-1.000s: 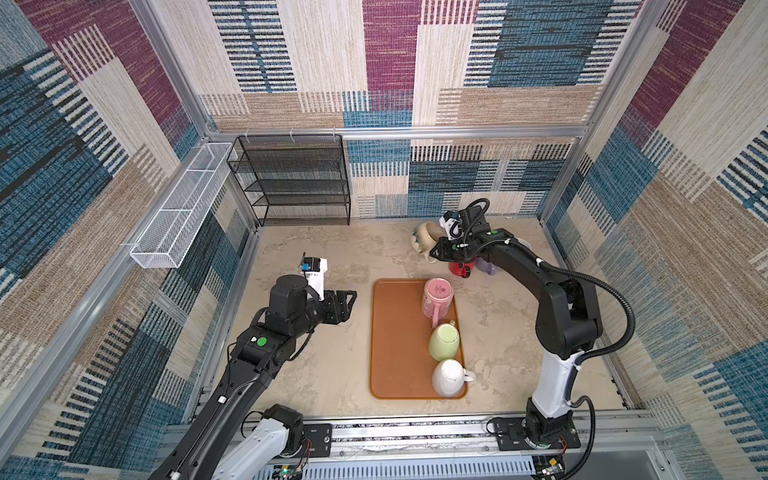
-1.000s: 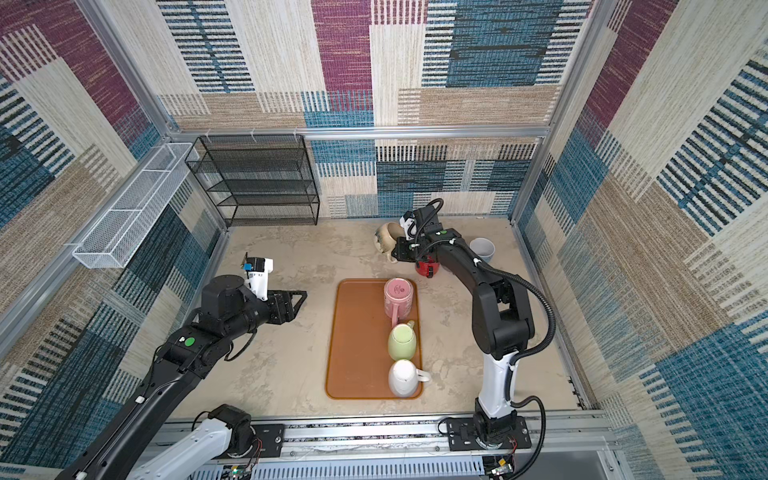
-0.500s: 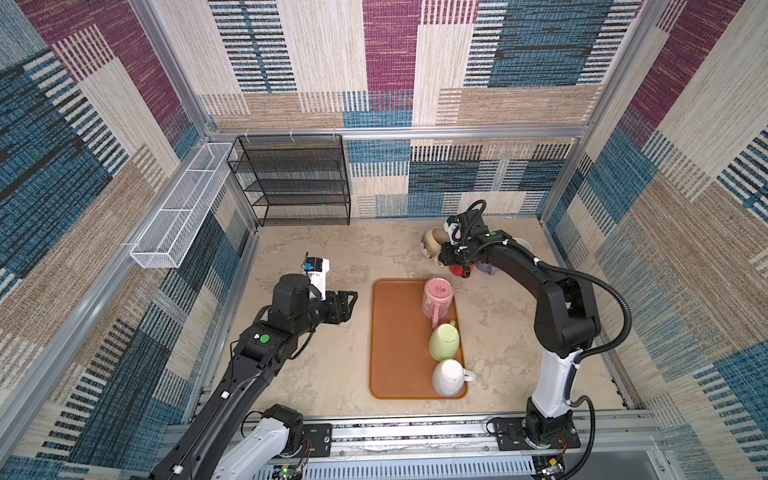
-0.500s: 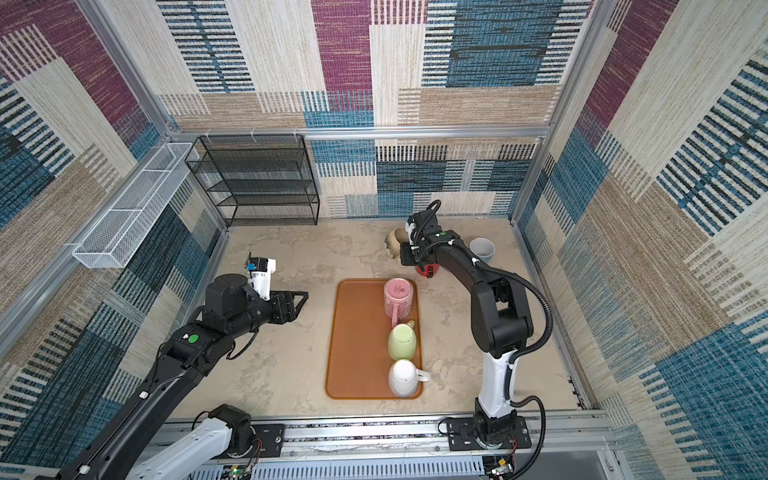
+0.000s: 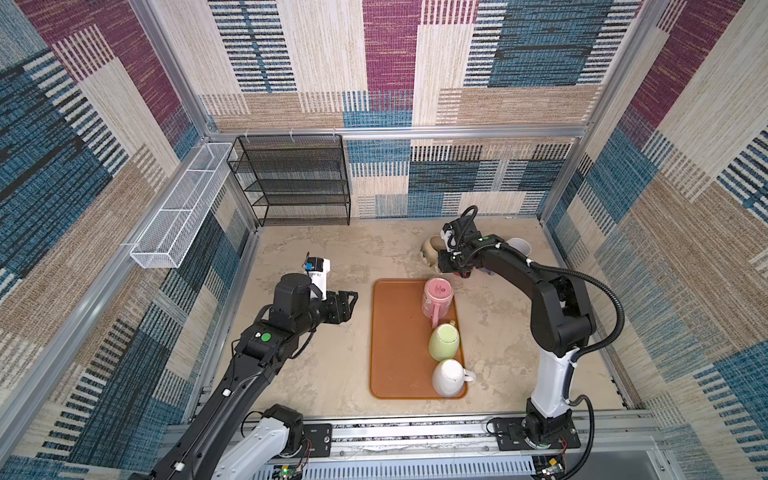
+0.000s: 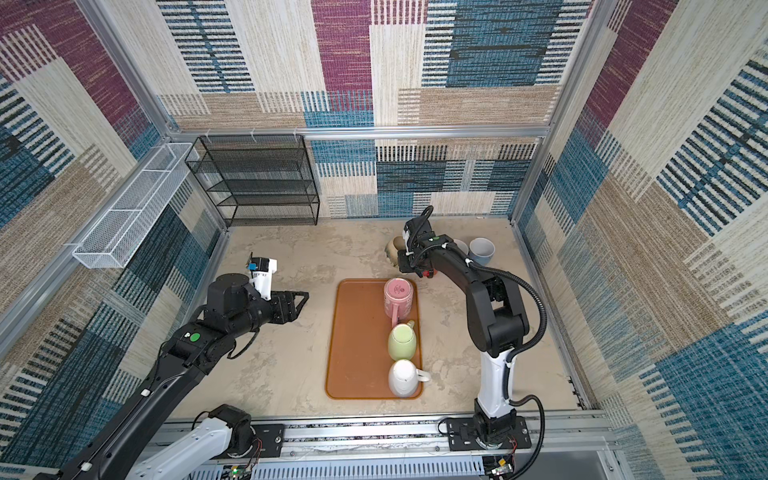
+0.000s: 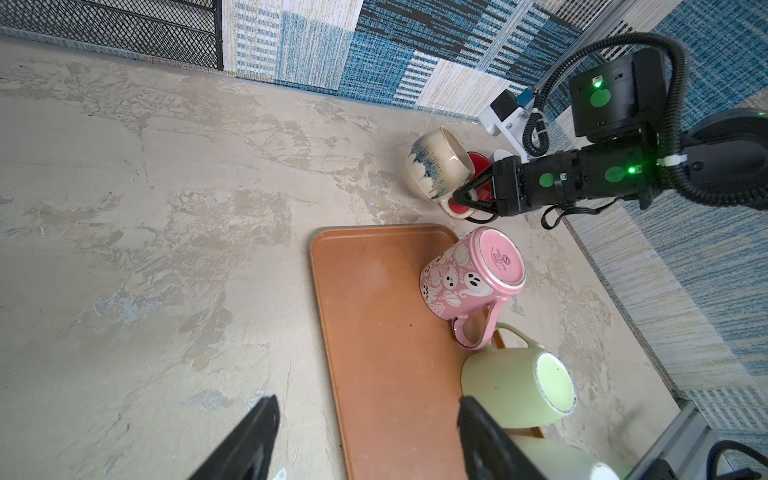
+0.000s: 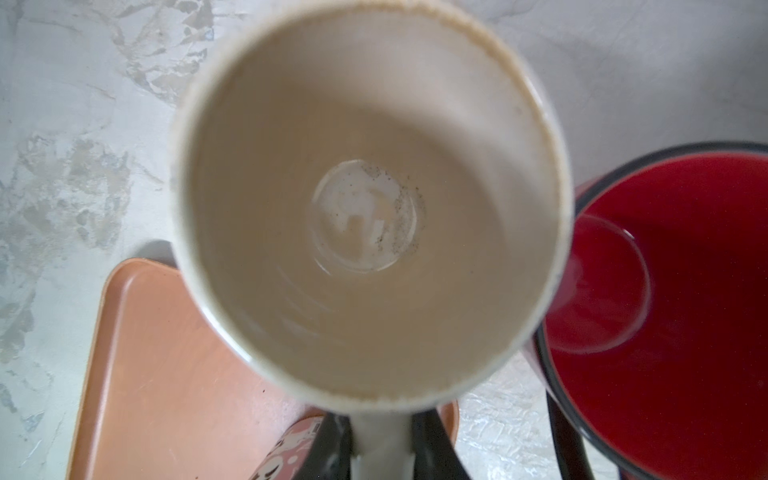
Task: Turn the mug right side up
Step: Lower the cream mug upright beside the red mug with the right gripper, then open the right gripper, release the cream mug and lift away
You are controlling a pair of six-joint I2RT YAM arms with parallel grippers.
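1. The cream mug, glazed with blue drips, is the mug being turned. It sits at the back right of the desk, just beyond the far corner of an orange tray and just beside a red mug.
2. The right gripper has its jaws closed narrowly on the mug's handle. In the right wrist view the handle runs down between the two black fingers, and the mug's empty inside faces the camera.
3. The mug is tilted. In the left wrist view its mouth points up and sideways toward the arm holding it, neither downward nor straight up. Whether its base touches the desk cannot be told.
4. Judging from this, the turn is partway done: the mug is gripped and its mouth is off the desk. What is left is to bring the mouth fully upward, set the base down and let go.
5. The left gripper hangs to the left of the tray with its jaws wide apart and nothing in them, well apart from the cream mug.
6. Along the tray's right edge, a pink mug, a green mug and a white mug rest mouth down in a row.
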